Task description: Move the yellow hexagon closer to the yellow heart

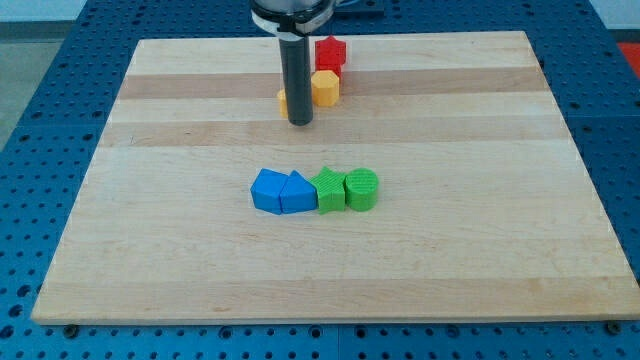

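My tip stands near the view's top centre on the wooden board. A yellow hexagon lies just to the right of the rod. A second yellow block, likely the yellow heart, peeks out at the rod's left side and is mostly hidden behind it. The tip is close in front of both yellow blocks; I cannot tell whether it touches them.
A red block sits just above the yellow hexagon. Lower, at the board's centre, a row holds a blue block, a blue pentagon-like block, a green star-like block and a green cylinder.
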### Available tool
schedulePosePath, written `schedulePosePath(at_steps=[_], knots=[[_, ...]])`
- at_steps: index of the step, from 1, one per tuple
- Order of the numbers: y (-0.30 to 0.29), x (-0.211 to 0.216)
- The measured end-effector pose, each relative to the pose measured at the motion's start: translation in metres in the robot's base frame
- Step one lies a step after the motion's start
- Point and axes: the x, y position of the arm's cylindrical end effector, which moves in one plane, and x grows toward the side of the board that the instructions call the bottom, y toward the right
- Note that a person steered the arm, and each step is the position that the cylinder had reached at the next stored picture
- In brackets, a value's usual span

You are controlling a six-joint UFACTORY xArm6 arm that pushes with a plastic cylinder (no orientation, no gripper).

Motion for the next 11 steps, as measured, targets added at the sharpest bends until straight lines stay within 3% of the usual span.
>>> schedulePosePath(at_steps=[4,6,7,8,11], knots=[[-0.018,-0.085],[-0.015,-0.003],[0.026,0.017],[0.079,0.012],[0.096,-0.030]])
